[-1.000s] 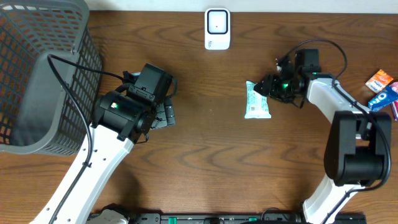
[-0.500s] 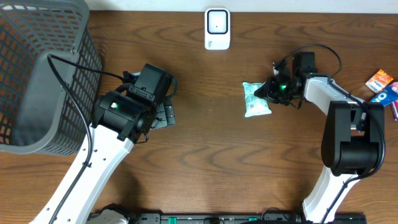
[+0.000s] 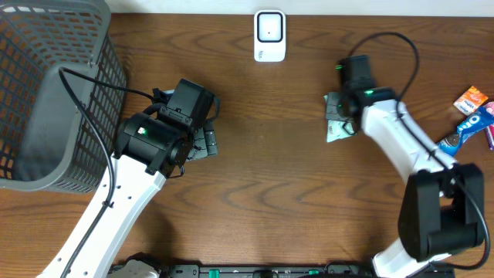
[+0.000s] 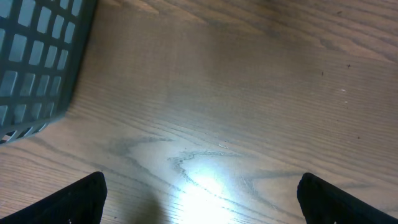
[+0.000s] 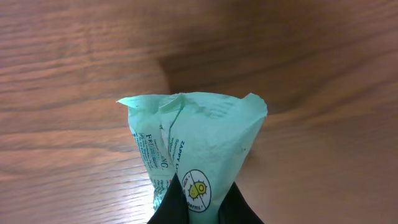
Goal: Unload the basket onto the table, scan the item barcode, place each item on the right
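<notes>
The green packet [image 5: 193, 143] has small dark print running lengthwise down its left fold: a word starting "FRE" and ending "ING", and beside it a line starting "ZAPPY". The rest is too creased and fine to read. At six o'clock on the packet a round white badge [image 5: 194, 188] shows a yellow cartoon figure and a word that seems to end in "germs". At three o'clock on the desk [image 3: 270, 193], a blue wrapper [image 3: 469, 125] bears white lettering resembling "OREO". The print on the orange box [image 3: 471, 99] at its twelve o'clock is illegible.

Basket [image 3: 46, 93] far left, scanner [image 3: 269, 35] back centre, packet [image 3: 336, 130] front-right of it, perhaps 3 snacks [image 3: 471, 100] far right
</notes>
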You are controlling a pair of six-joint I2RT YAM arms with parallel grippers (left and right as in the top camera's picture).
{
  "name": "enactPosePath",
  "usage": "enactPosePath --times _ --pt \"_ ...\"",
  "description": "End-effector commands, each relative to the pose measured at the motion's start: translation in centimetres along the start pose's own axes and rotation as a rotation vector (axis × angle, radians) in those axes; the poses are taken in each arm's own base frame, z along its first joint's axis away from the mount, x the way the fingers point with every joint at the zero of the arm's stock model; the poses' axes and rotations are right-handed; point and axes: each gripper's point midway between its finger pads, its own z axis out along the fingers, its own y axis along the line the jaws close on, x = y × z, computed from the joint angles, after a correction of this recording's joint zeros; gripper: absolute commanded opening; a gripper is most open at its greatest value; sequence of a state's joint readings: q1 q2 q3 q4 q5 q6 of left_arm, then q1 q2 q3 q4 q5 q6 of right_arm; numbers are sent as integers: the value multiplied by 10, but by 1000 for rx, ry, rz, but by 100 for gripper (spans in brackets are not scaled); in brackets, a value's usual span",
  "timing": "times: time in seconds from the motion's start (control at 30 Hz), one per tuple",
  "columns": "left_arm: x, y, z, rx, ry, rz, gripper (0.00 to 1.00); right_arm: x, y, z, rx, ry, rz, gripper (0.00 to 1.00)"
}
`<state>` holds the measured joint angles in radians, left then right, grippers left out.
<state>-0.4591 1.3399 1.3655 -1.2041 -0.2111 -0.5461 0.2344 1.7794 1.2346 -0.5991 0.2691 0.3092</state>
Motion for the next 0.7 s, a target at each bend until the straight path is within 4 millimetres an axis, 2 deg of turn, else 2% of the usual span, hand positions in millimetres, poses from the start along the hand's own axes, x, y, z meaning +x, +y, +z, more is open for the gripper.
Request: enactPosePath --times 0.0,0.17,0.27,0.33,0.4,0.47,0.5,0.53,0.67 --pt "1 1 2 -9 8 -2 98 -15 -35 -21 406 -156 -52 1" --pt "1 1 2 -9 8 -2 98 -14 -24 -20 669 -247 -220 1" --pt "1 1 2 -9 8 -2 98 -8 -13 -7 717 -237 -327 1" --pt "1 1 2 -9 8 -2 98 0 -3 4 717 -216 -388 6" --pt "1 1 2 -9 8 -2 98 7 6 10 709 -208 -420 15" --pt "1 1 2 -9 8 -2 98 14 22 13 652 -201 -444 35" --pt "1 1 2 -9 8 -2 98 17 32 13 610 -200 -443 51" --pt "1 1 2 -9 8 -2 98 20 43 12 556 -199 -433 58" --pt "1 1 2 -9 8 -2 98 20 82 3 314 -170 -367 58"
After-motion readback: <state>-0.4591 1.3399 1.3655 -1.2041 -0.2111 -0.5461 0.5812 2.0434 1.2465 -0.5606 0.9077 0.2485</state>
